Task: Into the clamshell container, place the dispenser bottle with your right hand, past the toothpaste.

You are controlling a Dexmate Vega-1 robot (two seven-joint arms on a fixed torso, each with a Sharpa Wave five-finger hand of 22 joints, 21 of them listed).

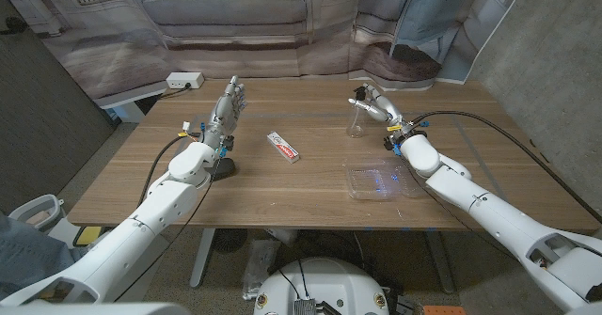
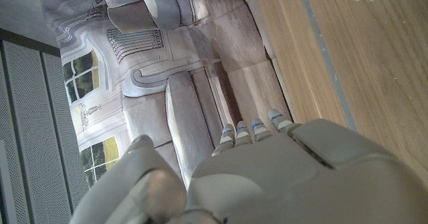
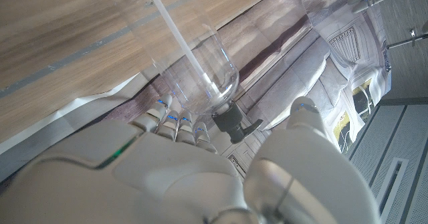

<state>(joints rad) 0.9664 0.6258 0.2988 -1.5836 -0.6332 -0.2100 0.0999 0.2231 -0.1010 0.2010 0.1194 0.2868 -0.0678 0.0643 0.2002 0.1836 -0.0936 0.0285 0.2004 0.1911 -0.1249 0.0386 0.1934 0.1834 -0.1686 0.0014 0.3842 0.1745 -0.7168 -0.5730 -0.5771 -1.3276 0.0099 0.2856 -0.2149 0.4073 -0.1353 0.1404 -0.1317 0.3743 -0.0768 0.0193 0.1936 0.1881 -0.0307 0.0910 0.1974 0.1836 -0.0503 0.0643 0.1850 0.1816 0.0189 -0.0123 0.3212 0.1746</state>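
Observation:
The dispenser bottle [image 1: 358,118] is clear with a black pump and stands upright at the back of the table, right of centre. My right hand [image 1: 379,104] is right beside it at pump height. In the right wrist view the fingers [image 3: 175,120] lie against the bottle's [image 3: 194,57] shoulder, while the thumb [image 3: 302,120] stays apart from the pump. The toothpaste [image 1: 283,147], a white and red box, lies flat mid-table. The clear clamshell container [image 1: 381,181] sits open near the front, right of the toothpaste. My left hand [image 1: 229,104] is raised at the left, fingers straight and apart, holding nothing.
A white power strip [image 1: 185,80] lies at the table's [image 1: 282,197] back left corner. A black cable [image 1: 475,119] arcs over the right side of the table. A printed backdrop hangs just behind the far edge.

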